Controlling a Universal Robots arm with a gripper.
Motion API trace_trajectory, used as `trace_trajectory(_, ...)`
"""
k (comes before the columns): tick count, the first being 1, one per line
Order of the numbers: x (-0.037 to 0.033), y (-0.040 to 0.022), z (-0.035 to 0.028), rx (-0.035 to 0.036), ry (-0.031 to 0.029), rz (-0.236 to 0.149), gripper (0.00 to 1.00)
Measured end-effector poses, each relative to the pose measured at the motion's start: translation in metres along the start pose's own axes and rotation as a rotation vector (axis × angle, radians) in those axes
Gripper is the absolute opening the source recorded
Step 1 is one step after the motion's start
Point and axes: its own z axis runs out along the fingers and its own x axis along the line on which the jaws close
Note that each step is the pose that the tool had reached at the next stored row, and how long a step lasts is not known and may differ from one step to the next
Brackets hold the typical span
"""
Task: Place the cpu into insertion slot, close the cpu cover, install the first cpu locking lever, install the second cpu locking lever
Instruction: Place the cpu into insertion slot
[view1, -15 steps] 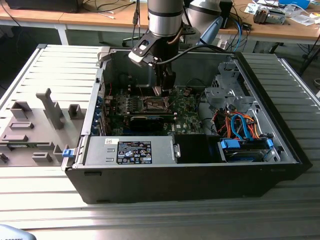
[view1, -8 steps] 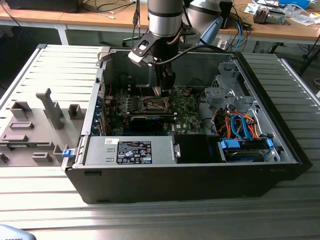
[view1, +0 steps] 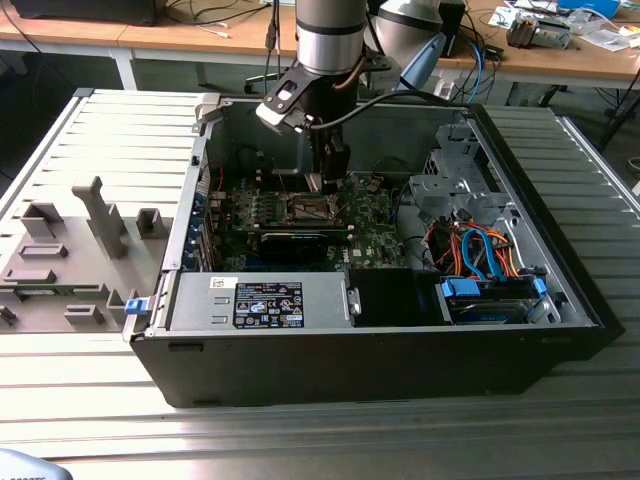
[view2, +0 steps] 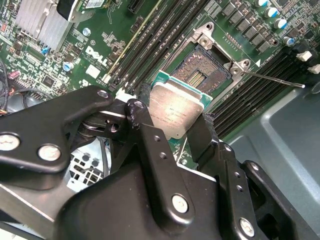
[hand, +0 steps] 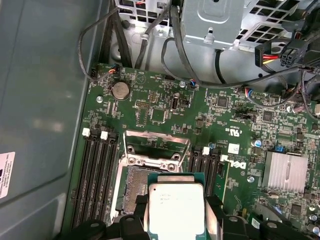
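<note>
exterior view: off-arm, high, angled down into open computer case (view1: 400, 340), mid-range | both wrist views: close over motherboard (hand: 165, 110), differing headings | all share: insertion slot (view2: 200, 75)

My arm (view1: 328, 50): silver-grey tube, black ring, black cable (view1: 400, 97) looping off one side. My claw (view2: 175, 107): matte black flat bars linked at joints, round silver screws (view2: 180, 202) on the links, two black fingers (view2: 150, 140) with small holes.

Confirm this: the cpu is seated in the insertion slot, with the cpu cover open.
Not seated. In the second wrist view the cpu is held in the gripper's jaws, off the insertion slot, whose contacts lie bare. The cpu cover is open, as you said.
</note>
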Motion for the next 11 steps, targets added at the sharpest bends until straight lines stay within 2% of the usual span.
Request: trace_trajectory(11, 0.0001, -0.0002, 0.0015, 0.0025, -0.0015, 0.04, 0.54)
